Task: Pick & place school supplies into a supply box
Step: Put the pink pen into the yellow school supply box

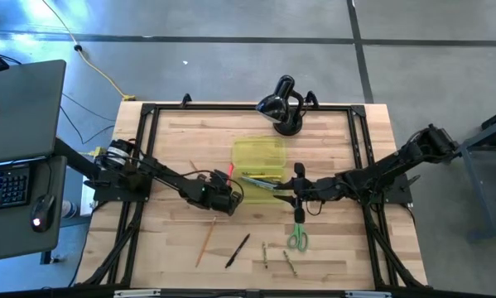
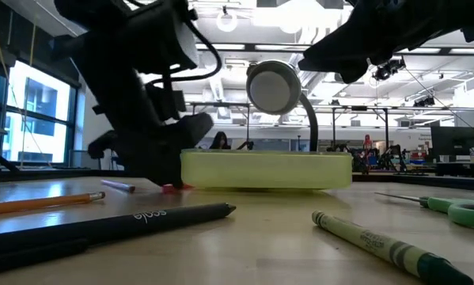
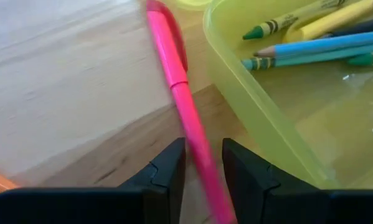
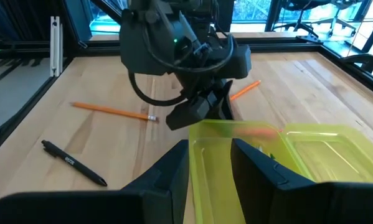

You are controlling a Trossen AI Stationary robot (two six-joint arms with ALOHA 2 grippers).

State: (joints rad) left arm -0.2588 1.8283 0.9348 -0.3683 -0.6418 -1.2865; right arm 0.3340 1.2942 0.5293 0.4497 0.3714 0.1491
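While the left tool (image 3: 203, 177) straddles a pink pen (image 3: 189, 118) on the tabletop (image 1: 181, 240), fingers narrowly apart with no firm pinch evident, the supply box (image 1: 258, 159) sits just right of it, not held by the right tool (image 4: 210, 163).
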